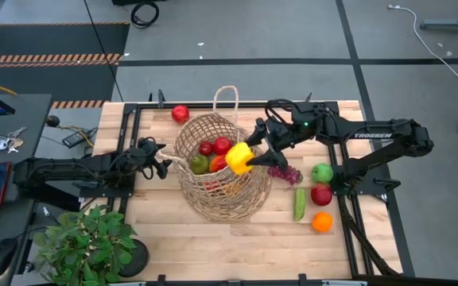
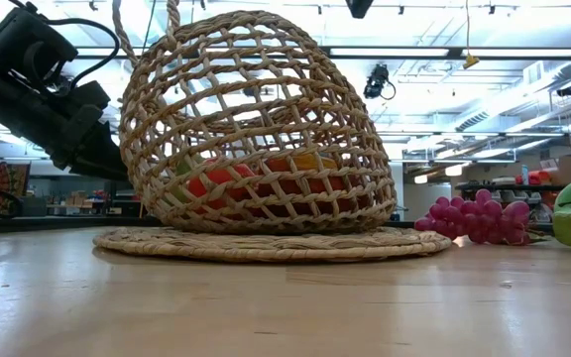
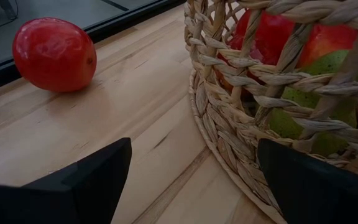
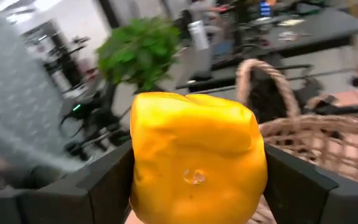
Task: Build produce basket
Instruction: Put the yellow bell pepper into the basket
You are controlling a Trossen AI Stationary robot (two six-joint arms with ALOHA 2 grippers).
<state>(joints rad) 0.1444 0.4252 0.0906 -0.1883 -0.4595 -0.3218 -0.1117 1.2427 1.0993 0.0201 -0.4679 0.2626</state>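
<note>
The tan wicker basket [image 1: 221,171] stands mid-table on its flat woven base [image 2: 266,242] and holds red [image 1: 223,145] and green [image 1: 199,164] pieces. My right gripper [image 1: 249,157] is shut on a yellow pepper [image 4: 194,158] over the basket's opening. My left gripper [image 1: 164,164] is open and low at the basket's left side. One of its fingers [image 3: 316,186] is close under the basket's wall [image 3: 241,118], and I cannot tell whether it touches. A red tomato [image 3: 53,53] lies on the table beyond it. My right gripper pinches the yellow pepper between its two fingers, one on each side [image 4: 138,180]. The fingers come from the table's right side, slanting toward the basket. The pepper is lifted clear above the basket's rim [image 4: 316,134].
Purple grapes [image 1: 286,173], a green apple [image 1: 322,172], a red apple [image 1: 321,194], an orange [image 1: 322,222] and a long green piece [image 1: 300,203] lie right of the basket. A leafy potted plant [image 1: 86,238] stands at the near left corner. The red tomato [image 1: 180,113] lies at the far edge.
</note>
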